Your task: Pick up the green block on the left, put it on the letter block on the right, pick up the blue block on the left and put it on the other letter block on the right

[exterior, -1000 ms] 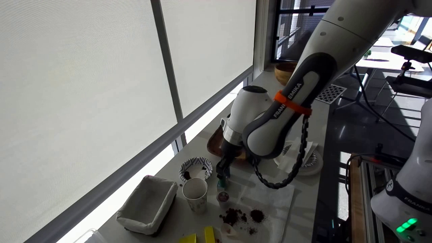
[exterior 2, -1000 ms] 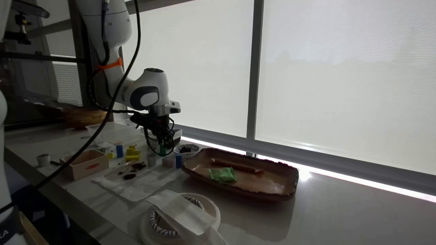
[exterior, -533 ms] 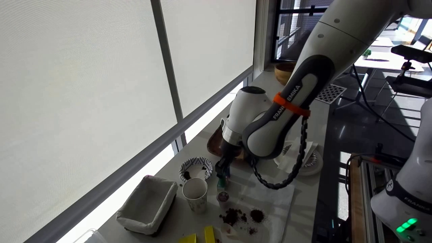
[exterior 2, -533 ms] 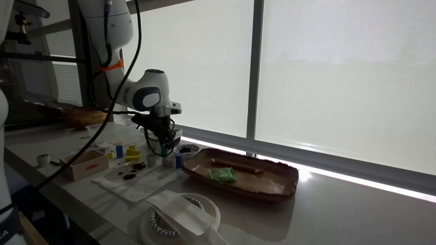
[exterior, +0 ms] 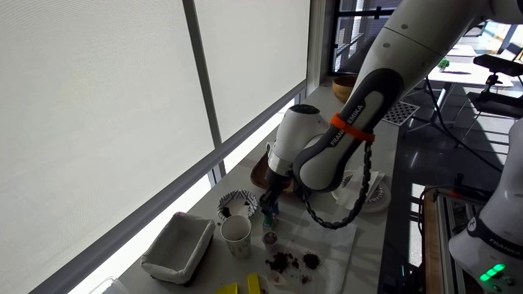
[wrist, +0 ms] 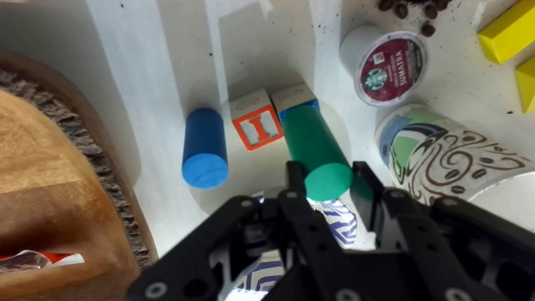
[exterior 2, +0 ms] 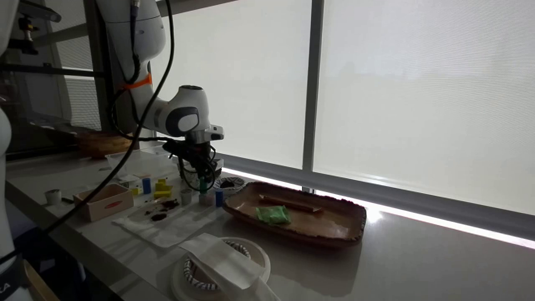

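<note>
The green block (wrist: pixel 315 140) is a cylinder. My gripper (wrist: pixel 328 173) has a finger against each side near its top, shut on it. The green block (exterior 2: pixel 202 185) stands upright over the blue-edged letter block (wrist: pixel 294 98), its lower end at that block's top; whether it bears fully on it I cannot tell. A red-edged letter block (wrist: pixel 257 123) with an "I" sits right beside it. A blue block (wrist: pixel 205 146), also a cylinder, stands on the table near the letter blocks; it shows in an exterior view (exterior 2: pixel 219 197). Another blue cylinder (exterior 2: pixel 146 185) stands farther off.
A coffee pod (wrist: pixel 386 67) and a paper cup (wrist: pixel 455 154) stand close to the letter blocks. A patterned bowl (exterior: pixel 238 204) is just behind. The oval wooden tray (exterior 2: pixel 355 234) lies nearby. Yellow blocks (exterior 2: pixel 163 193), spilled coffee (exterior: pixel 311 260) and a lined basket (exterior: pixel 177 247) are also around.
The arm and gripper have shifted slightly, to the right in an exterior view, and the green block has shifted slightly with them. The other objects have not moved.
</note>
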`<state>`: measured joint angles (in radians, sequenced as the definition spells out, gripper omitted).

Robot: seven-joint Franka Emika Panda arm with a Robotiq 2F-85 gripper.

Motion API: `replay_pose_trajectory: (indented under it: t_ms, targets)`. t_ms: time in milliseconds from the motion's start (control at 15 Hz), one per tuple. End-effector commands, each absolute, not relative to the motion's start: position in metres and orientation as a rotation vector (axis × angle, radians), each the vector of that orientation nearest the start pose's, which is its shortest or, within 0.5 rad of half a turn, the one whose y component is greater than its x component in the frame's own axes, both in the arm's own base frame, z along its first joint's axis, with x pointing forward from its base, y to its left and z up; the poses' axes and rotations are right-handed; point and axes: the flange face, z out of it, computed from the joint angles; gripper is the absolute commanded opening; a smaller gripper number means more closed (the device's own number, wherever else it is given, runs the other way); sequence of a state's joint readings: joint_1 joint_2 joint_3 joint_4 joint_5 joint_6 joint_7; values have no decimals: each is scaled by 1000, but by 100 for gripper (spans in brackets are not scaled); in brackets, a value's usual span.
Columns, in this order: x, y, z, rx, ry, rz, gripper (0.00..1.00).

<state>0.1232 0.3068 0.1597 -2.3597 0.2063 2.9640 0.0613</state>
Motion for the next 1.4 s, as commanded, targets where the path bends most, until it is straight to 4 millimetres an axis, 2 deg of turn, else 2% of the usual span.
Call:
replay_pose_trajectory:
  t_ms: [0,1333]
  targets:
    - [521,144,226,-2945,-5,-415,8]
    - [529,144,217,-2966,10,-411,8]
